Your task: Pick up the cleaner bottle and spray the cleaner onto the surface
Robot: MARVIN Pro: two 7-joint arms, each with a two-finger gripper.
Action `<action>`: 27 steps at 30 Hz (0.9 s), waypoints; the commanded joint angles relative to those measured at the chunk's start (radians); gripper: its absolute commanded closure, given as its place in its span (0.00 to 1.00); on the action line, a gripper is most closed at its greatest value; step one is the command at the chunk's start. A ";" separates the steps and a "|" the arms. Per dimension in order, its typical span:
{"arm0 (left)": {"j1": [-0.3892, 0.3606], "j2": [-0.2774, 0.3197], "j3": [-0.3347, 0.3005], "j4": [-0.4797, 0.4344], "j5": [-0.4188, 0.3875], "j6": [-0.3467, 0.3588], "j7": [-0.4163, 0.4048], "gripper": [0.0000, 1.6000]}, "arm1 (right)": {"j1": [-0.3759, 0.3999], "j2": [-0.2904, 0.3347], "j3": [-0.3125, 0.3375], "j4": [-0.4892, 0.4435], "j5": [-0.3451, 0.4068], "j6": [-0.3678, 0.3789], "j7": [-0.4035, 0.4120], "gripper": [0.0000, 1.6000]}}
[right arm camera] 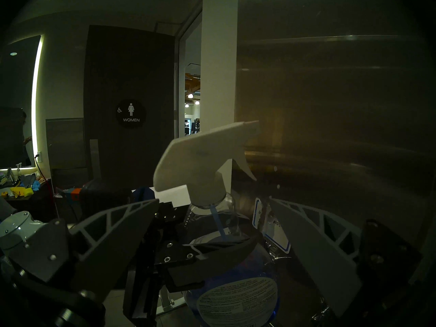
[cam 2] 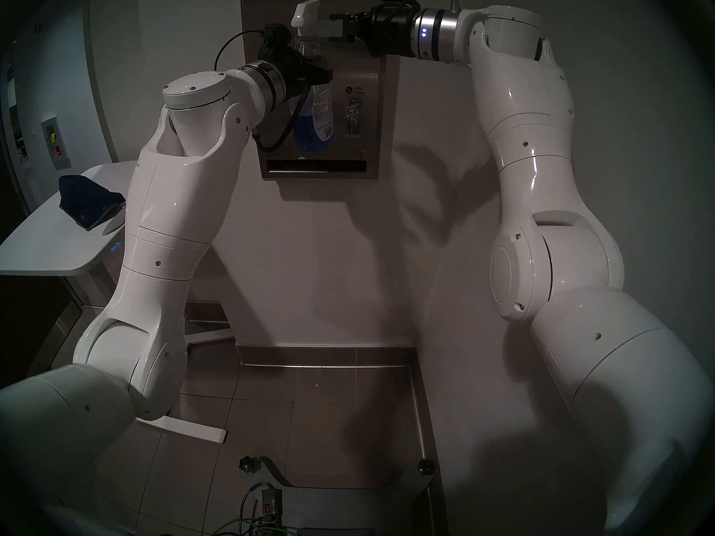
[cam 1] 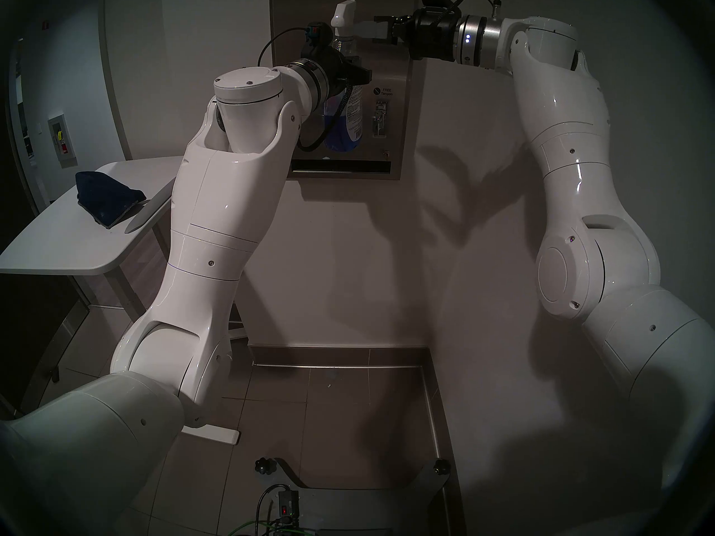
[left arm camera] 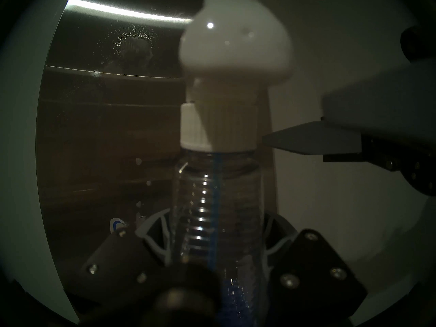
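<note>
My left gripper (cam 1: 354, 77) is shut on the cleaner bottle (cam 1: 344, 129) and holds it upright close in front of the surface, a brushed steel dispenser panel (cam 1: 390, 82). Blue cleaner (cam 2: 309, 133) fills the bottle's lower part. Its white trigger nozzle (right arm camera: 200, 159) points at the panel (right arm camera: 330, 107). My right gripper (cam 1: 377, 30) is open, level with the nozzle and just to its right. In the left wrist view one right fingertip (left arm camera: 311, 137) ends a little short of the bottle's white collar (left arm camera: 212, 128). Fine droplets (left arm camera: 132, 41) speckle the panel (left arm camera: 106, 130).
A dark blue cloth (cam 1: 106, 200) lies on the white table (cam 1: 58, 249) at the left. The panel carries a blue-bordered sticker (right arm camera: 271, 229), a lever (cam 1: 381, 117) and a dark slot (cam 1: 340, 167) at its foot. A white wall stands close on the right.
</note>
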State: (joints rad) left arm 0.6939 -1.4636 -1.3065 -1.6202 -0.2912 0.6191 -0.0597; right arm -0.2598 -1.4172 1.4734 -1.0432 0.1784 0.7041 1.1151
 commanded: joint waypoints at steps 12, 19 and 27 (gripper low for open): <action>-0.072 -0.019 -0.024 -0.037 0.012 -0.046 -0.005 1.00 | 0.095 -0.029 -0.006 0.079 -0.001 -0.153 0.018 0.00; -0.071 -0.022 -0.027 -0.037 0.017 -0.046 -0.008 1.00 | 0.117 -0.065 -0.010 0.142 -0.001 -0.210 0.007 0.00; -0.070 -0.026 -0.030 -0.037 0.023 -0.044 -0.011 1.00 | 0.150 -0.092 -0.013 0.212 -0.001 -0.257 -0.007 0.00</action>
State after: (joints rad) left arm 0.6936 -1.4769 -1.3189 -1.6163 -0.2689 0.6139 -0.0720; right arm -0.1922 -1.4771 1.4610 -0.8515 0.1764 0.4938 1.1201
